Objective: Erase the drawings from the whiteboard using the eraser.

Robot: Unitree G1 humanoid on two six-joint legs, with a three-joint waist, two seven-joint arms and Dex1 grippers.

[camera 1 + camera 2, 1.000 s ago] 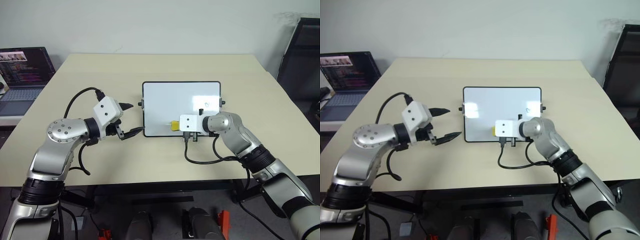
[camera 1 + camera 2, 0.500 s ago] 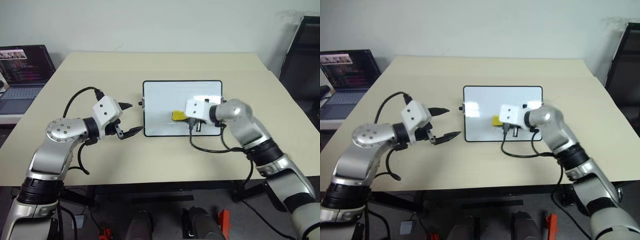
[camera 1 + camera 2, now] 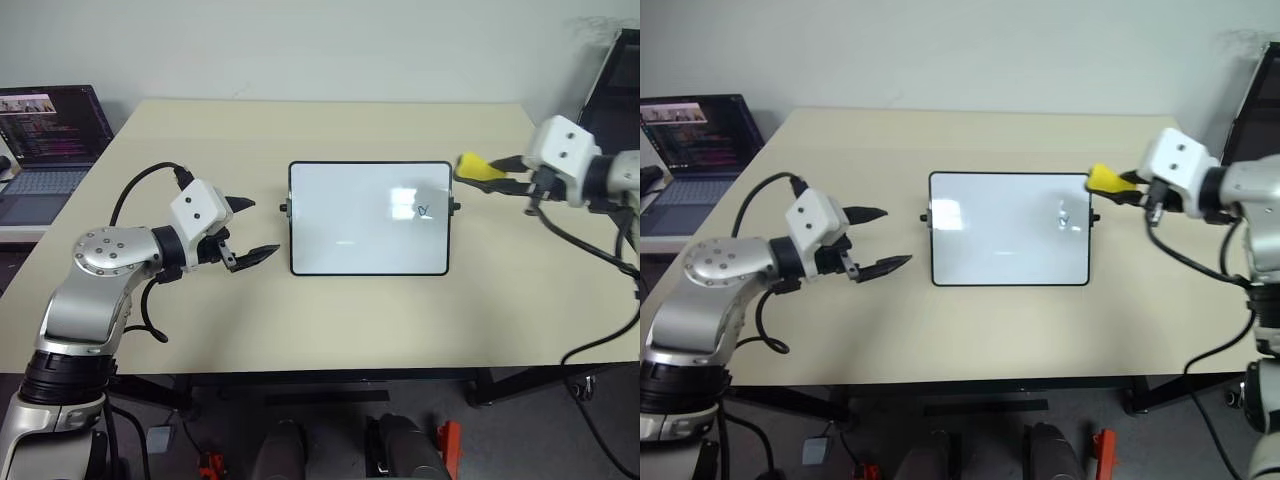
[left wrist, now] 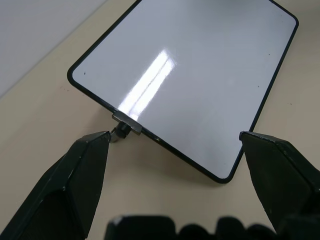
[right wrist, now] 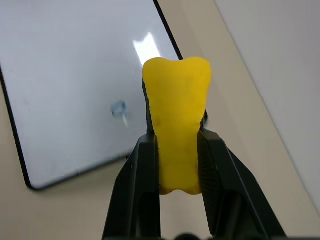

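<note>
The right fingers are clamping the small yellow eraser block in the air just beyond the right edge of the black-framed white whiteboard, which is lying on the beige table with one small blue drawing showing. The left fingers are standing apart beside its left edge.

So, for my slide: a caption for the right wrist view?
Right gripper shut on the yellow eraser, above the whiteboard bearing one blue drawing.

I see bright, even light from above. Glare streaks the whiteboard, my arms cast soft shadows on the table, and the small drawing looks blurred, perhaps defocused.
</note>
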